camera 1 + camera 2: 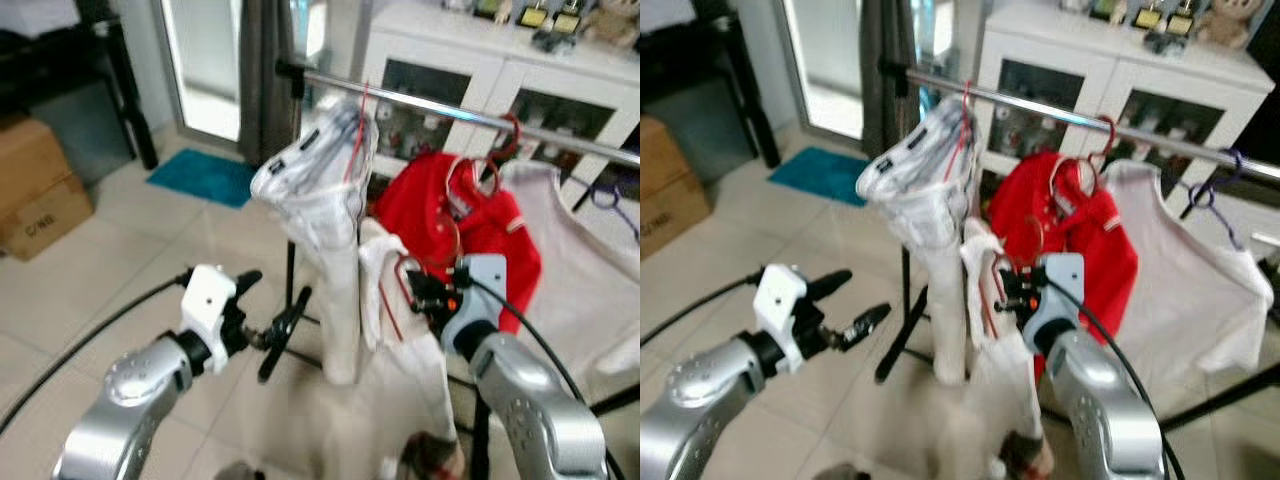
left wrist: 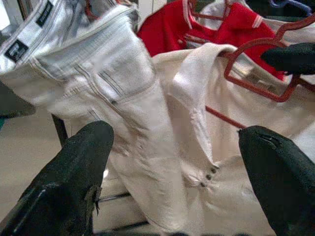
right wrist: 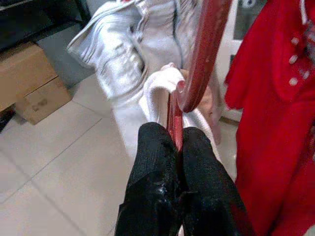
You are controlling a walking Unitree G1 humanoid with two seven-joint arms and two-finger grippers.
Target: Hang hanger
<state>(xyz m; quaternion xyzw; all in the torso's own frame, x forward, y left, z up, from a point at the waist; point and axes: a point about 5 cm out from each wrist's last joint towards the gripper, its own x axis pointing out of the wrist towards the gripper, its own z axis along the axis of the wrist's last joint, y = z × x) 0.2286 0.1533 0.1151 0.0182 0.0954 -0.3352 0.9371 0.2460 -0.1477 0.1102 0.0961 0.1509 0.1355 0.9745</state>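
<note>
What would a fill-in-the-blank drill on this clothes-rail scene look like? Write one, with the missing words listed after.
1. The right gripper is shut on a hanger whose colour is ____.
2. The left gripper has its fingers ____ and holds nothing.
3. On the metal rail, the garment between the white trousers and the white shirt is coloured ____.
4. The cardboard box stands on the ____.

Missing words: red; open; red; floor

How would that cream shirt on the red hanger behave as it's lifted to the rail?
The cream shirt drapes in folds, so it's probably floppy and may swing. The red hanger looks stiff; the right gripper, shut on it, likely controls it well.
</note>
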